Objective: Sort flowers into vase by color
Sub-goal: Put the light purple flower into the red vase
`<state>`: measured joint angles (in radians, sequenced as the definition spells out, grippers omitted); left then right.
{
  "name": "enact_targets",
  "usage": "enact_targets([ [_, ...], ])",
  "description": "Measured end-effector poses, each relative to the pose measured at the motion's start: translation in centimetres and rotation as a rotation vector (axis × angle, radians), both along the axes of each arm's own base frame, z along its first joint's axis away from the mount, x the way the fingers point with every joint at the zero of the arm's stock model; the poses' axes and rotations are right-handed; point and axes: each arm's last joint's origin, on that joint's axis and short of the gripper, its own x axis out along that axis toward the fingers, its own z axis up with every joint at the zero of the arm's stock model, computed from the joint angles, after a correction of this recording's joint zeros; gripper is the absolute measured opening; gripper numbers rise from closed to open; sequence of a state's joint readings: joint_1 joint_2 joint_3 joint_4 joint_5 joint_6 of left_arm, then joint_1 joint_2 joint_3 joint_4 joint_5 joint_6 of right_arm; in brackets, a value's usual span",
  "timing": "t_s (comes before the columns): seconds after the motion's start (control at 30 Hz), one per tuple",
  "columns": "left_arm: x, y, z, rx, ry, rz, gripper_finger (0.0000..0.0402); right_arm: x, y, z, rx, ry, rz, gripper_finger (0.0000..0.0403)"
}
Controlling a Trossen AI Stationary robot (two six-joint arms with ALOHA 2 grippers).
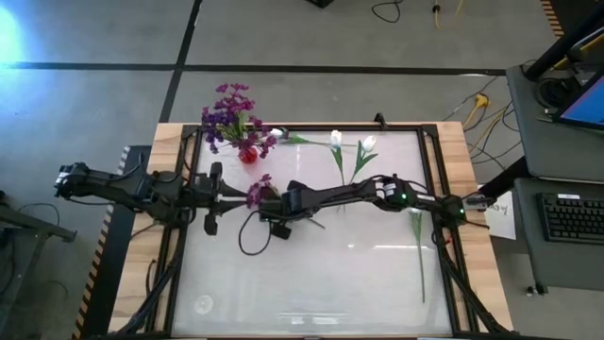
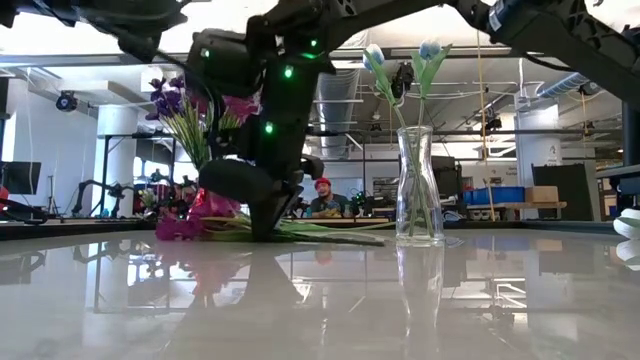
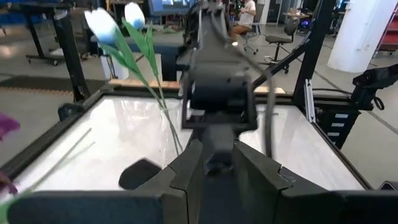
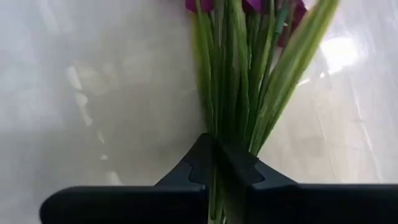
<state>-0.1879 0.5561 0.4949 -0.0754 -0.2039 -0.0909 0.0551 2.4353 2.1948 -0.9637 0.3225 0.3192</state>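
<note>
A purple flower (image 1: 258,192) lies on the white tabletop, and my right gripper (image 4: 214,168) is shut on its green stalks. The low view shows that gripper (image 2: 262,232) pointing down beside the blossoms (image 2: 190,225). A purple bunch (image 1: 231,118) stands in a red vase (image 1: 247,154) at the far left. Two white tulips (image 1: 351,151) stand in a clear glass vase (image 2: 417,190). My left gripper (image 3: 217,168) hovers left of the purple flower, slightly open and with nothing between its fingers. My right gripper pinches the bundle of green stalks and leaves (image 4: 233,134) between its two fingers, some way below the blossoms. The fingers slant steeply down from the table's right side. The flower's blossom end (image 2: 185,228) rests on the tabletop.
A loose green stem (image 1: 418,255) lies on the table's right part, under my right arm. A black frame (image 1: 429,161) borders the white surface. Beyond the far edge are desks, stands and a seated person (image 2: 322,200).
</note>
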Motion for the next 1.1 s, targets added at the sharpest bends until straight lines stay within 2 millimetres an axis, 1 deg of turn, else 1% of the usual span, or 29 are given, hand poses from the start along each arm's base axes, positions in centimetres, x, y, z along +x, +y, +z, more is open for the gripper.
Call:
enact_targets([
  [0.1, 0.0, 0.0, -0.3, -0.015, 0.011, 0.002, 0.0076, -0.1, 1.2, 0.6, 0.013, -0.006, 0.045, 0.0011],
  [0.3, -0.1, 0.0, 0.1, -0.021, -0.011, 0.002, 0.0076, -0.6, 4.3, 2.9, 0.070, -0.050, 0.130, 0.0010],
  [0.43, -0.4, 0.1, 0.3, -0.010, -0.023, 0.001, 0.0076, -1.4, 6.8, 4.9, 0.071, -0.081, 0.189, 0.0010],
  [0.57, -0.9, 0.2, 0.2, -0.001, -0.012, 0.000, 0.0076, -2.2, 8.9, 7.0, 0.075, -0.122, 0.252, 0.0009],
  [0.73, -1.3, 0.3, -0.8, 0.004, 0.003, -0.001, 0.0076, -3.4, 10.6, 8.7, 0.070, -0.126, 0.320, 0.0009],
  [0.83, -1.7, 0.3, -1.6, 0.010, 0.007, -0.003, 0.0076, -4.1, 11.2, 9.6, 0.082, -0.125, 0.353, 0.0009],
  [1.03, -2.3, 0.4, -3.8, -0.044, 0.019, 0.002, 0.0076, -5.7, 12.6, 11.7, 0.125, -0.153, 0.486, 0.0009],
  [1.1, -2.4, 0.4, -4.6, -0.057, 0.009, -0.009, 0.0076, -6.0, 13.2, 12.2, 0.120, -0.199, 0.523, 0.0009],
])
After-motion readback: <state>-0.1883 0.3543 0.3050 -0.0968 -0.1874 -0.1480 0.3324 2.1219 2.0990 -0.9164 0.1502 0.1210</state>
